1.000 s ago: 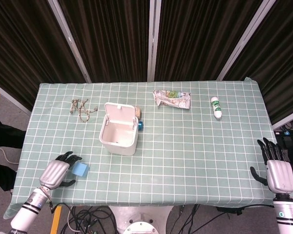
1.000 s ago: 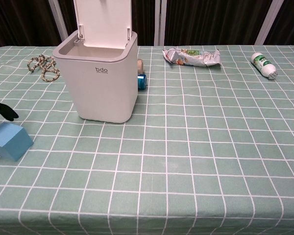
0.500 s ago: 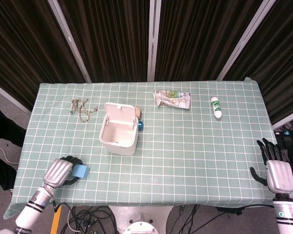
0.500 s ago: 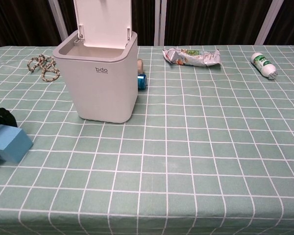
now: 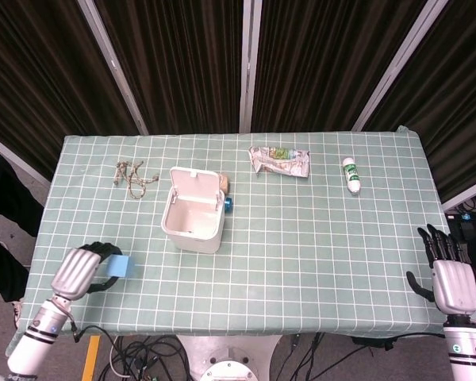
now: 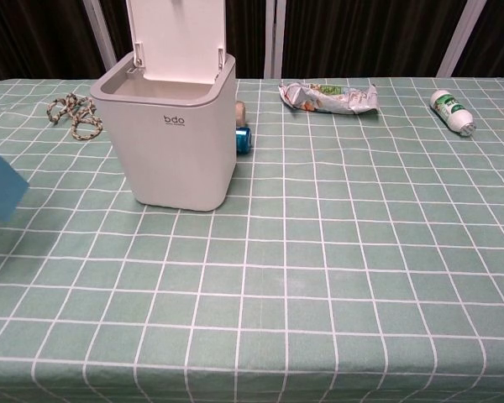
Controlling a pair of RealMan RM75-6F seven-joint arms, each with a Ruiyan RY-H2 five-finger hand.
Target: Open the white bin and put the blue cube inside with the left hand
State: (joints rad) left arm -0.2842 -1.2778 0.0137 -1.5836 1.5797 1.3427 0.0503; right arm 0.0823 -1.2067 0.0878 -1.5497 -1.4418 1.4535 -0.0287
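Observation:
The white bin [image 5: 193,217] [image 6: 170,138] stands left of the table's middle with its lid raised upright at the back. My left hand [image 5: 81,270] is near the table's front-left corner and holds the blue cube [image 5: 119,265] [image 6: 0,189], lifted off the cloth. In the chest view only the cube shows at the left edge; the hand itself is out of frame. My right hand [image 5: 447,274] hangs at the table's front-right edge, fingers spread, holding nothing.
A coiled rope [image 5: 133,176] lies behind and left of the bin. A small blue item [image 6: 243,138] and a tan one [image 6: 239,110] sit against the bin's right side. A crumpled wrapper [image 5: 279,161] and a white bottle [image 5: 351,175] lie at the back right.
My left hand closed around the blue cube, then lifted it off the table and drew it left; in the chest view the cube rose and shifted toward the left edge.

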